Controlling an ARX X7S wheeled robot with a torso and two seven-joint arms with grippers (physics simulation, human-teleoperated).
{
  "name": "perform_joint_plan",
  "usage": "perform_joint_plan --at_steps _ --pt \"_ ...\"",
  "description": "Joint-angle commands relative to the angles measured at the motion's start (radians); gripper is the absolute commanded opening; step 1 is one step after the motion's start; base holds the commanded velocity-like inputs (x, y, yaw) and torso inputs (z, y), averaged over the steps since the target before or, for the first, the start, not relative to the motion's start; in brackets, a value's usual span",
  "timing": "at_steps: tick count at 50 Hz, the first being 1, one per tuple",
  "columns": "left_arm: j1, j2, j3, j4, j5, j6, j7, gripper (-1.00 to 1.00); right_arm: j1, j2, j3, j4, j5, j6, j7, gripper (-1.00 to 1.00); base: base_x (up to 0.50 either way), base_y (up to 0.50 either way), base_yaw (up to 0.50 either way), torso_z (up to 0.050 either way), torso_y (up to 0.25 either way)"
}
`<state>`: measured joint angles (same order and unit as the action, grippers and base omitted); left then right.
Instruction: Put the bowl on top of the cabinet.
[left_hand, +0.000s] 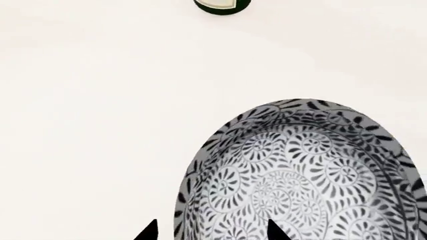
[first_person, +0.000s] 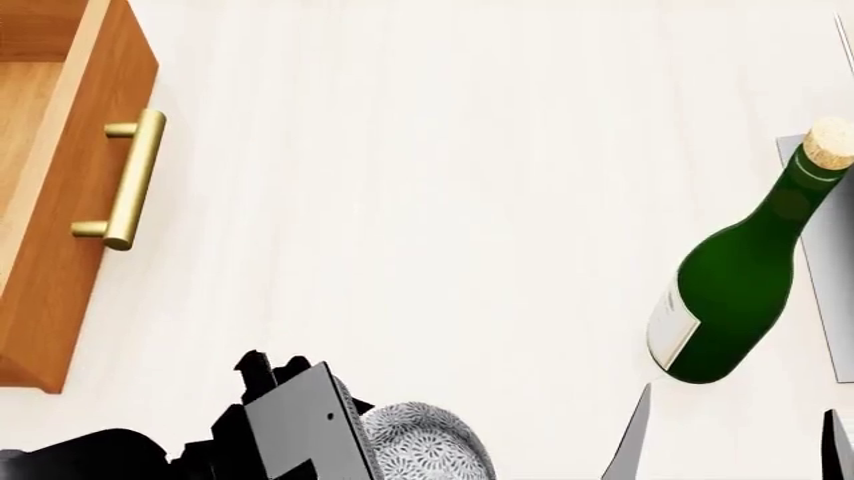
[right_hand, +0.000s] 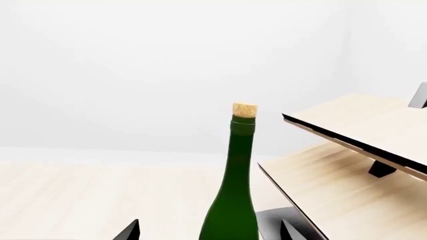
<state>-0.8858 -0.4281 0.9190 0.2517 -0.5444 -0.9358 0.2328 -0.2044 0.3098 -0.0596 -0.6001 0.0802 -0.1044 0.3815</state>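
The bowl (left_hand: 300, 175), white with a dense grey-blue leaf and spiral pattern, stands on the pale table. In the head view the bowl (first_person: 424, 432) shows at the bottom edge, partly hidden by my left arm. My left gripper (left_hand: 211, 231) is open and straddles the bowl's near rim, one fingertip (left_hand: 150, 231) outside the wall and the other over the inside. The cabinet (first_person: 60, 250), orange-brown with a brass bar handle (first_person: 130, 178), fills the far left. My right gripper (right_hand: 210, 232) is open and holds nothing.
A tall green corked bottle (first_person: 741, 275) stands upright at the right, straight ahead of my right gripper's fingers (first_person: 627, 440). Beside the green bottle (right_hand: 235, 190) is a pale wood slanted rack (right_hand: 347, 165) on a dark grey base (right_hand: 277, 222). A bit of the bottle (left_hand: 222, 5) also shows beyond the bowl.
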Motion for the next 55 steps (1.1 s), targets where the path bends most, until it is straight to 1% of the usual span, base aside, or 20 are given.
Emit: perform_joint_plan --at_steps 1,12,19,24,29,31,34,37,39,44,45,49,51,54,55 --pt "0.047 0.009 0.051 -0.066 0.191 0.056 -0.002 -1.00 -0.001 0.003 -0.004 -0.002 -0.002 -0.002 0.004 1.00 0.00 0.00 0.00 0.000 -0.011" --pt "0.048 0.004 0.049 -0.058 0.198 0.076 -0.009 -1.00 -0.002 0.007 -0.007 -0.001 -0.003 -0.006 0.007 1.00 0.00 0.00 0.00 0.000 -0.006" --pt "0.030 -0.014 0.037 -0.035 0.195 0.074 -0.004 -1.00 -0.003 0.010 -0.009 -0.004 -0.005 -0.006 0.010 1.00 0.00 0.00 0.00 0.000 -0.006" --pt "-0.008 -0.034 -0.008 0.021 0.166 0.027 -0.004 -1.00 -0.004 0.012 -0.012 -0.006 -0.006 -0.005 0.011 1.00 0.00 0.00 0.00 0.000 -0.002" --pt "-0.052 -0.059 -0.065 0.115 0.125 -0.041 -0.008 -1.00 -0.006 0.015 -0.013 -0.009 -0.005 -0.006 0.012 1.00 0.00 0.00 0.00 0.000 0.000" --pt "-0.059 -0.068 -0.069 0.139 0.126 -0.040 -0.009 -1.00 -0.007 0.016 -0.013 -0.010 -0.004 -0.006 0.012 1.00 0.00 0.00 0.00 0.000 0.000" --pt "-0.096 -0.071 -0.157 0.225 0.055 -0.108 -0.014 -1.00 -0.007 0.017 -0.013 -0.010 -0.003 -0.007 0.013 1.00 0.00 0.00 0.00 0.000 0.000" --pt "-0.122 -0.071 -0.192 0.261 0.031 -0.143 -0.020 -1.00 -0.008 0.019 -0.014 -0.011 -0.002 -0.007 0.013 1.00 0.00 0.00 0.00 0.000 0.000" --pt "-0.148 -0.061 -0.231 0.279 0.001 -0.193 -0.030 -1.00 -0.007 0.020 -0.014 -0.010 0.000 -0.007 0.013 1.00 0.00 0.00 0.00 0.000 0.000" --pt "-0.205 -0.051 -0.274 0.290 -0.022 -0.268 -0.051 -1.00 -0.008 0.023 -0.015 -0.009 0.004 -0.009 0.013 1.00 0.00 0.00 0.00 0.000 0.000" --pt "-0.226 -0.038 -0.288 0.284 -0.034 -0.321 -0.064 -1.00 -0.007 0.023 -0.015 -0.009 0.004 -0.010 0.013 1.00 0.00 0.00 0.00 0.000 0.000" --pt "-0.277 -0.016 -0.346 0.277 -0.048 -0.355 -0.081 -1.00 -0.007 0.025 -0.015 -0.006 0.004 -0.014 0.014 1.00 0.00 0.00 0.00 0.000 0.000" --pt "-0.316 -0.007 -0.376 0.268 -0.037 -0.349 -0.097 -1.00 -0.007 0.026 -0.014 -0.005 0.006 -0.016 0.014 1.00 0.00 0.00 0.00 0.000 0.000" --pt "-0.369 0.018 -0.448 0.251 -0.049 -0.375 -0.114 -1.00 -0.006 0.028 -0.014 -0.004 0.008 -0.016 0.014 1.00 0.00 0.00 0.00 0.000 0.000" --pt "-0.379 0.018 -0.455 0.246 -0.050 -0.372 -0.112 -1.00 -0.007 0.028 -0.014 -0.003 0.008 -0.017 0.015 1.00 0.00 0.00 0.00 0.000 0.000"
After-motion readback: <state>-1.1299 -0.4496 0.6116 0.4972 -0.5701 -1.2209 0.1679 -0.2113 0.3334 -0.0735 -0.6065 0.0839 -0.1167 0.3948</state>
